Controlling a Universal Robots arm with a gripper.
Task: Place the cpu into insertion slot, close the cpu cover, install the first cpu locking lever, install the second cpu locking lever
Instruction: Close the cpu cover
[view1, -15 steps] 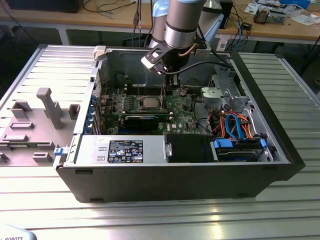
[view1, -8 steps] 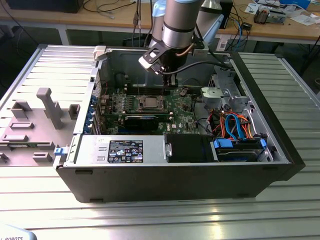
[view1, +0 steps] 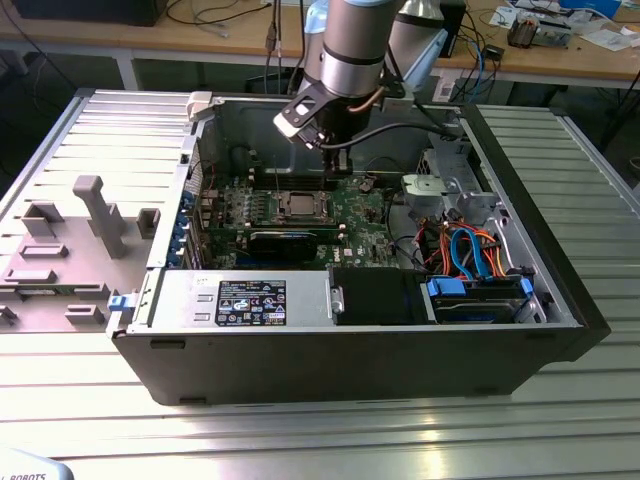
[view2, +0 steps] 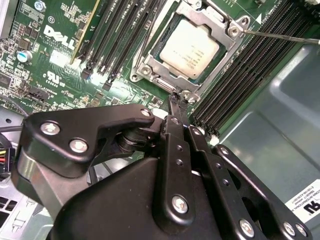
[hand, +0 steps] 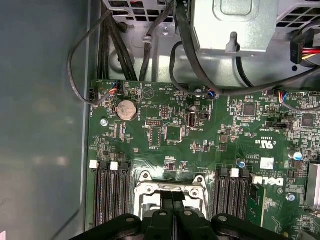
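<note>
The end effector (hand: 172, 195), fingers (hand: 166, 204) together, sits at the cover (hand: 146, 190) between memory slots (hand: 107, 192) on the green board (hand: 170, 132).

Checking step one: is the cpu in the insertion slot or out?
In. The cpu lies flat in the insertion slot, its silvery top framed by the rim.

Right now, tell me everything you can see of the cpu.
The cpu is a flat square chip with a pale silvery-grey metal top bearing faint print. It lies level in the insertion slot on the green board, its raised top showing through the window of the cpu cover, which lies around it. The tool, shut, is at the frame's edge, off the chip.
</note>
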